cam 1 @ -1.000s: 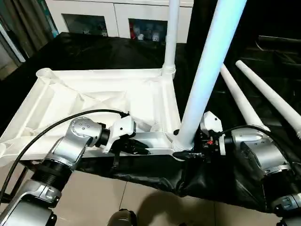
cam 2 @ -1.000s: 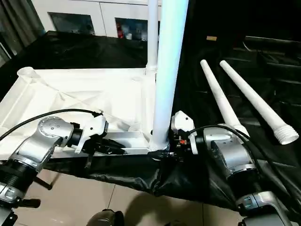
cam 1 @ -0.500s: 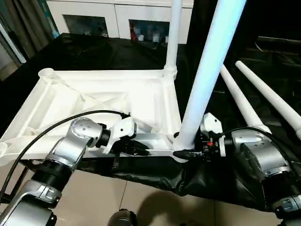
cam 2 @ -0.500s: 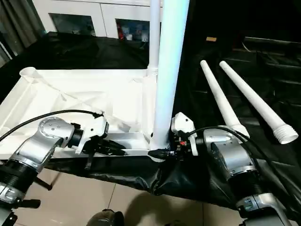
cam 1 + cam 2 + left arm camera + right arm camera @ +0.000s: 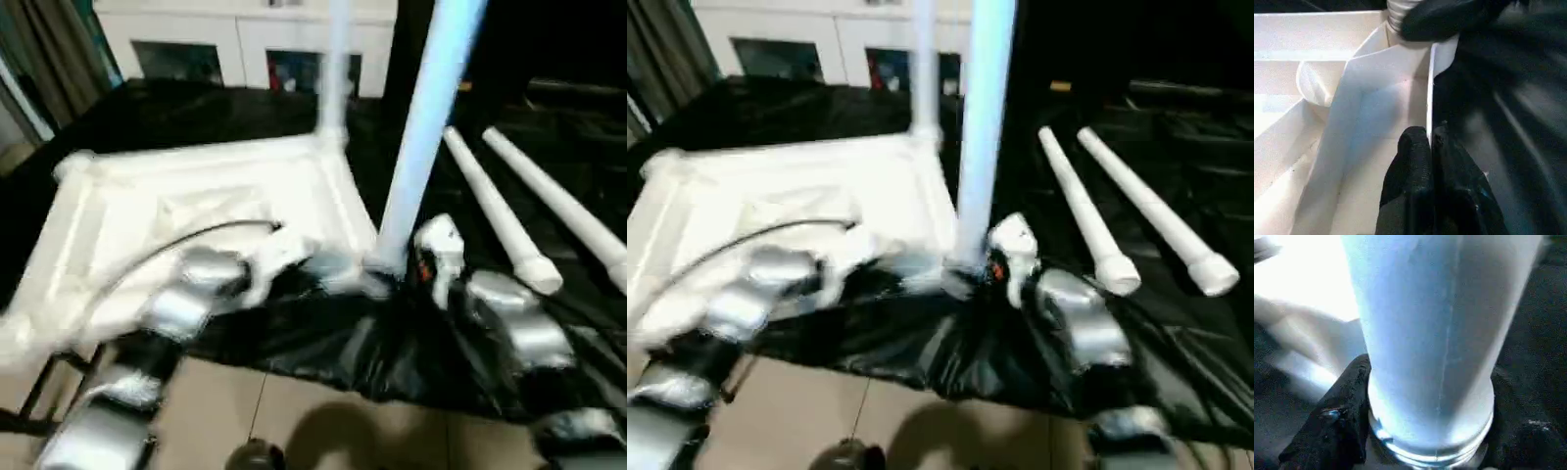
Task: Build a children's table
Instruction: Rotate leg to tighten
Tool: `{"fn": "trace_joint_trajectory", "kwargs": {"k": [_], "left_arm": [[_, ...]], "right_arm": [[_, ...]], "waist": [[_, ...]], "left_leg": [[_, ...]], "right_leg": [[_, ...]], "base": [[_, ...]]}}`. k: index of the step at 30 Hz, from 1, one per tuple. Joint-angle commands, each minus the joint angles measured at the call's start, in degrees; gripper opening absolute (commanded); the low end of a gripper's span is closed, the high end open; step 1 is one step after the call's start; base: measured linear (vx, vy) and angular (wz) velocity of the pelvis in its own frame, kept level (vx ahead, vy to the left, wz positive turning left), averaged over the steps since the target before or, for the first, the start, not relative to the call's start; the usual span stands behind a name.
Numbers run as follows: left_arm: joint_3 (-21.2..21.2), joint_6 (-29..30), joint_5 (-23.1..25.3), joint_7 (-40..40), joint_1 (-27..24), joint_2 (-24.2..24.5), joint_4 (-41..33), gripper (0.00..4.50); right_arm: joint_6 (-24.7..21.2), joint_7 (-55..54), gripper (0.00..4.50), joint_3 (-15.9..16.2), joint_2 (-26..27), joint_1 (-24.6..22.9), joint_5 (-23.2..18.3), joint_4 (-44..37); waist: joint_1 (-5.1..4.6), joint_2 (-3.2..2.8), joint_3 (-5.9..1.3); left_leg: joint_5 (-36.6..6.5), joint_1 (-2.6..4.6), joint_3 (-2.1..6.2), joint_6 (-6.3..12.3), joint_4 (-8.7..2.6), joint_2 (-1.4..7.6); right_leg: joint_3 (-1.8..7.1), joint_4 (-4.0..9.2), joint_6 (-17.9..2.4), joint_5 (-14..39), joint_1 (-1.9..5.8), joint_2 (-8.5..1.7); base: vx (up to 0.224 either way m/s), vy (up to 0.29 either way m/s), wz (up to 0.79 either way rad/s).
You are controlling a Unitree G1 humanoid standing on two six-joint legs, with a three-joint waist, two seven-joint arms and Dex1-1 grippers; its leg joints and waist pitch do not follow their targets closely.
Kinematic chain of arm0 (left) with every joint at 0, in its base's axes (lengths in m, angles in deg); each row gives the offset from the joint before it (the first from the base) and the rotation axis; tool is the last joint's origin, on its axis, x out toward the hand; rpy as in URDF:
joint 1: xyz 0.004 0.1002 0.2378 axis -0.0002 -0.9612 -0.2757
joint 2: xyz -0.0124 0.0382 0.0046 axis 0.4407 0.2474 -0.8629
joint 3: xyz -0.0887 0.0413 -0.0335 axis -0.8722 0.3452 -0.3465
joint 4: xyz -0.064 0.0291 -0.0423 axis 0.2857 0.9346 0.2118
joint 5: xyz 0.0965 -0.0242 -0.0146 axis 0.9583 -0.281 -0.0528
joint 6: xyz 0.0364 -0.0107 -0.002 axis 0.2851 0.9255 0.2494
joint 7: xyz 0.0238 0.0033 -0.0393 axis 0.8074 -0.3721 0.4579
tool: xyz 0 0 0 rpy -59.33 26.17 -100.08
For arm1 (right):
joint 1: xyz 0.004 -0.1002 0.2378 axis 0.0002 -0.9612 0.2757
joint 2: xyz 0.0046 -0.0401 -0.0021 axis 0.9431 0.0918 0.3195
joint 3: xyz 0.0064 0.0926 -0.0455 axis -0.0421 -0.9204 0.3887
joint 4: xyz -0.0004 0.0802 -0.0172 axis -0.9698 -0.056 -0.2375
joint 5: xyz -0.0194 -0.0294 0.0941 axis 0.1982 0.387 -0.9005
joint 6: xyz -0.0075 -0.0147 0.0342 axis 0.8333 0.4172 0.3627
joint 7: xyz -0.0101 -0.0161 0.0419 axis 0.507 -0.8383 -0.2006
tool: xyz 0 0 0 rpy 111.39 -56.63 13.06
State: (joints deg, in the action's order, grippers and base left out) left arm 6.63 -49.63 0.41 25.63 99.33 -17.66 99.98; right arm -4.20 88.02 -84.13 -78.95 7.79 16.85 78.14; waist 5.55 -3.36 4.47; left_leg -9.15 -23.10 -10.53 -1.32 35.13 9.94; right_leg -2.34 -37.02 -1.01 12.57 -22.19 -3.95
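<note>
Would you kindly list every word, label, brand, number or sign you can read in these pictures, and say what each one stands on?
None can be read.
The tabletop, the two upright legs and the two loose legs lying on the black cloth bear no visible print.
Small coloured items behind the cabinet's glass doors are too blurred to read.

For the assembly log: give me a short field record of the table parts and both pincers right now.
tabletop: white tabletop lies underside up on the black cloth
standing legs: near leg and far leg upright in corner sockets
loose legs: two loose legs lie on the cloth, right of the tabletop
left pincer: left pincer shut on the tabletop's thin edge wall
right pincer: right pincer straddles the near leg's base, fingers beside it; firm grip unclear
</note>
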Motion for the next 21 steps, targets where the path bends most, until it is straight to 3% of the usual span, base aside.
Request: {"fn": "trace_joint_trajectory", "kwargs": {"k": [1,4,7,8,9,11,12,17,20,21], "left_arm": [[-0.8,0.83,0.29,9.38,2.31,-3.87,1.27,0.0],[0.18,0.57,1.99,12.64,2.7,-6.65,2.21,0.0],[1.52,-0.45,3.49,12.6,2.53,-7.94,2.43,0.0],[1.72,-0.62,3.69,12.36,2.52,-8.16,2.52,0.0],[1.89,-0.83,3.77,11.9,2.54,-8.28,2.61,0.0],[2.22,-1.48,3.67,10.73,2.44,-8.08,2.46,0.0],[2.28,-2.04,3.48,9.97,2.31,-7.8,2.23,0.0],[2.13,-5.12,1.82,4.33,0.82,-5.12,-0.06,0.0],[1.8,-5.71,1.06,1.77,-0.02,-3.91,-1.24,0.0],[1.7,-6.36,0.24,-1.51,-1.11,-1.48,-2.85,0.0]], "right_arm": [[-0.88,-6.98,2.72,1.22,5.41,1.59,-0.84,2.41],[-0.15,-16.91,2.72,-0.88,8.98,4.11,-0.18,5.68],[1.54,-19.57,2.72,-1.44,10.67,5.18,1.02,6.03],[2.25,-19.66,3.07,-1.27,10.89,5.34,1.76,5.96],[3.09,-19.41,3.28,-0.89,10.97,5.46,2.68,5.87],[4.01,-18.5,3.44,-0.3,10.71,5.41,3.32,5.59],[4.34,-18.11,3.47,-0.11,10.41,5.36,3.3,5.46],[6.78,-14.45,3.89,1.78,7.22,4.51,4.26,3.91],[7.5,-11.42,3.93,2.38,5.61,3.56,4.49,2.66],[7.72,-3.63,3.93,3.78,2.45,1.52,3.71,0.07]], "waist": [[-0.43,0.44,-3.76],[-0.98,0.29,-4.05],[-0.88,0.15,-4.46],[-0.76,-0.21,-4.56],[-0.75,-0.1,-4.76],[-0.77,0.2,-5.04],[-0.71,-0.01,-5.01],[-0.62,0.1,-4.97],[-0.54,0.32,-4.97],[-0.33,0.83,-5.03]], "left_leg": [[-20.27,2.51,1.76,-2.0,-4.81,3.03],[-18.74,2.08,1.9,-1.68,-5.07,2.96],[-15.16,1.75,1.64,0.02,-4.94,2.94],[-14.55,1.8,1.65,0.3,-4.87,2.95],[-12.5,1.57,1.58,1.46,-4.73,2.88],[-10.81,1.49,1.47,2.81,-4.61,2.91],[-10.21,1.43,1.42,3.39,-4.5,2.9],[-10.7,1.39,1.39,3.7,-4.58,3.09],[-10.6,1.38,1.26,3.89,-4.52,3.08],[-10.38,1.52,1.14,4.22,-4.45,3.14]], "right_leg": [[2.44,6.15,-12.08,18.6,1.09,-4.83],[2.34,6.1,-11.13,16.46,1.46,-4.86],[2.27,5.75,-11.29,9.17,1.69,-4.67],[2.24,5.63,-11.48,7.88,1.73,-4.7],[2.08,5.38,-12.03,4.35,1.98,-4.66],[1.95,5.26,-12.45,2.28,2.21,-4.66],[1.98,5.19,-12.75,1.84,2.13,-4.73],[1.94,5.36,-12.61,3.99,2.18,-4.87],[1.97,5.38,-12.79,4.26,2.23,-4.91],[2.01,5.46,-12.66,4.46,2.26,-4.87]], "base": [[0.0,0.0,0.0],[0.0,0.0,0.0],[0.0,0.0,0.0],[0.0,0.0,0.0],[0.0,0.0,0.0],[0.0,0.0,0.0],[0.0,0.0,0.0],[0.0,0.0,0.0],[0.0,0.0,0.0],[0.0,0.0,0.0]]}}
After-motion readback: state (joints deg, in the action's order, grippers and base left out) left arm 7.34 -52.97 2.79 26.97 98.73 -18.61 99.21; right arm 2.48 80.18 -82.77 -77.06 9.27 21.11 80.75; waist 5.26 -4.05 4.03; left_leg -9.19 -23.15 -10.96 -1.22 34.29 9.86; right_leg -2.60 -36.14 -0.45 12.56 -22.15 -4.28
